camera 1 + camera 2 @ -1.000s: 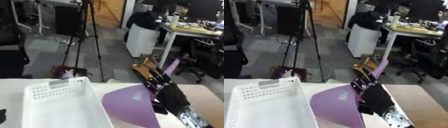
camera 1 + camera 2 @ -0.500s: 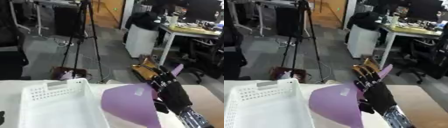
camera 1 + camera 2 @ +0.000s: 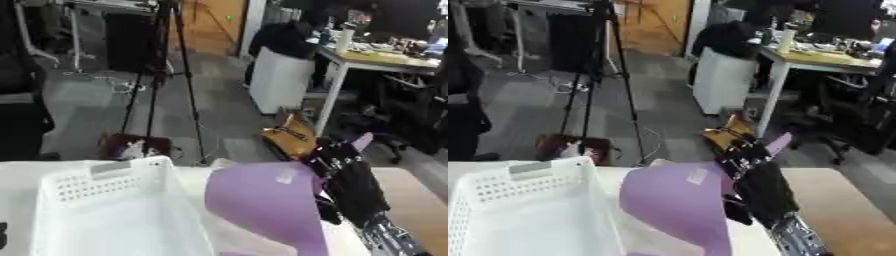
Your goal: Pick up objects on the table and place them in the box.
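Right hand (image 3: 354,182) raised upright, gripping purple watering can.

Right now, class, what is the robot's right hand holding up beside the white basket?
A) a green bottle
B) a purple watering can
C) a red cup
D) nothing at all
B: the right hand has its fingers on a purple watering can, raised just right of the white basket.

Right hand (image 3: 759,187) holds purple watering can beside white basket (image 3: 527,210).
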